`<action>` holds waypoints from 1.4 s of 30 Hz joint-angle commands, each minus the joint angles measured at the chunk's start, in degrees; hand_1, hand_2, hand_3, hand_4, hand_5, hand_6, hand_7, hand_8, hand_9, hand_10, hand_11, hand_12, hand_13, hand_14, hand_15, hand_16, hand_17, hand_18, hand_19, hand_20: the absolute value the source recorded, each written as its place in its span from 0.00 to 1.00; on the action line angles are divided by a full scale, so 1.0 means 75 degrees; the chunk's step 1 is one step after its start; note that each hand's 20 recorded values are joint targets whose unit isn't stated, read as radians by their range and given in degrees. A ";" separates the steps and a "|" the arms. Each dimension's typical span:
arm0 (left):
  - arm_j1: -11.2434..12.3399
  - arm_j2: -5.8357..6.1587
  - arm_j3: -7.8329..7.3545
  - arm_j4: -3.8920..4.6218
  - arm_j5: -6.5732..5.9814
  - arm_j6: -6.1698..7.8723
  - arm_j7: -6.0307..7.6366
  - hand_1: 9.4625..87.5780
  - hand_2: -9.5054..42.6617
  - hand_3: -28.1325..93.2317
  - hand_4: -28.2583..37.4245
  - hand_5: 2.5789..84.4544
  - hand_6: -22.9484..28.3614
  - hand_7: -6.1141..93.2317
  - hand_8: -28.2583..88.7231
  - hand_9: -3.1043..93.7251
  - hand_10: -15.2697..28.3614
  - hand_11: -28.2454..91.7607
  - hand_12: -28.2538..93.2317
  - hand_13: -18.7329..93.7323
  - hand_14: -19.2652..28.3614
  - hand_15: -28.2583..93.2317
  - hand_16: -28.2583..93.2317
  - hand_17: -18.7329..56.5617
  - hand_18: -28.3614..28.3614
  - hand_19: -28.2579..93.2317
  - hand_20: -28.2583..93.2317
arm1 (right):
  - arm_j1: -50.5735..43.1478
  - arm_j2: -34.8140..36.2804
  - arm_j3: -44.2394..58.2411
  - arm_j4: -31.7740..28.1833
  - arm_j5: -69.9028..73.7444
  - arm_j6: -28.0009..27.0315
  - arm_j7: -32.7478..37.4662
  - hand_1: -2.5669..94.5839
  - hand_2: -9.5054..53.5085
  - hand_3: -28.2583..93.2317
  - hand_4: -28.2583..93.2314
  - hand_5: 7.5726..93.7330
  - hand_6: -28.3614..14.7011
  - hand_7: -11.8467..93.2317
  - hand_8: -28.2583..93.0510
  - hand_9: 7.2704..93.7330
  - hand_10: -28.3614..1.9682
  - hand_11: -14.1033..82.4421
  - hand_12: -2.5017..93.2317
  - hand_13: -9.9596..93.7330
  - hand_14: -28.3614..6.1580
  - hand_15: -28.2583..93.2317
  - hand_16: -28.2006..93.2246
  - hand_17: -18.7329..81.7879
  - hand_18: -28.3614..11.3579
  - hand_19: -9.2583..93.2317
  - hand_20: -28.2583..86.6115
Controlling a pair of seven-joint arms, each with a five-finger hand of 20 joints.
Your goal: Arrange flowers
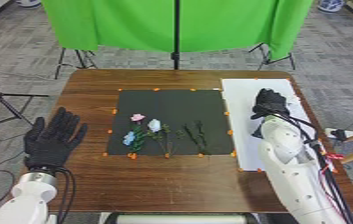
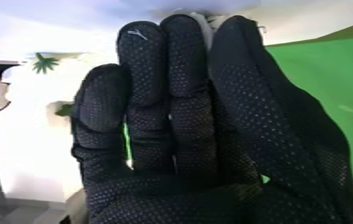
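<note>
Flowers [image 1: 155,125] lie between left hand [image 1: 50,147] and right hand [image 1: 269,104]

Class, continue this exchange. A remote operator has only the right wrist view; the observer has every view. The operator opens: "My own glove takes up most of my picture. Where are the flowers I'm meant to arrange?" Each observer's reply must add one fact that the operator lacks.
Observer: The pink flower, white flower and blue flower lie on the dark mat.
Operator: What lies next to them?
Observer: Thin dark stems, to the right of the flowers on the same mat.
Operator: And where is my right hand over the table?
Observer: Above the white sheet, to the right of the mat.
</note>
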 commanded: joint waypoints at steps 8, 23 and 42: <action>-0.0023 -0.0001 0.0139 0.0064 0.0011 0.0106 -0.0201 0.24 0.47 0.85 0.00 0.55 0.61 0.24 0.15 0.48 0.69 0.50 0.35 0.46 0.75 0.65 0.18 0.18 0.78 0.58 0.38 | -0.0341 -0.0077 -0.0956 -0.2091 0.2787 0.0305 0.0890 0.68 0.00 0.79 0.00 0.84 0.62 0.37 0.26 0.94 0.68 0.30 0.53 0.80 0.61 0.60 0.61 0.53 0.14 0.89 0.61; -0.0223 0.0039 0.0283 0.0142 0.0030 0.0063 -0.0239 0.25 0.47 0.85 0.00 0.55 0.61 0.24 0.15 0.47 0.69 0.50 0.35 0.46 0.75 0.65 0.18 0.18 0.78 0.58 0.38 | -0.0906 -0.1408 -0.2360 -0.2388 0.1443 -0.0382 -0.0421 0.68 0.00 0.80 0.00 0.83 0.62 0.37 0.26 0.93 0.67 0.30 0.53 0.78 0.60 0.61 0.60 0.53 0.15 0.89 0.62; -0.0119 0.0051 0.0184 0.0089 -0.0041 0.0089 -0.0197 0.25 0.48 0.85 0.00 0.54 0.61 0.24 0.15 0.47 0.69 0.50 0.35 0.46 0.75 0.66 0.18 0.18 0.78 0.58 0.38 | -0.0993 -0.1478 -0.2627 -0.2358 0.1301 -0.0289 -0.0236 0.67 0.00 0.80 0.00 0.81 0.62 0.36 0.26 0.92 0.67 0.29 0.51 0.77 0.61 0.61 0.60 0.53 0.16 0.89 0.61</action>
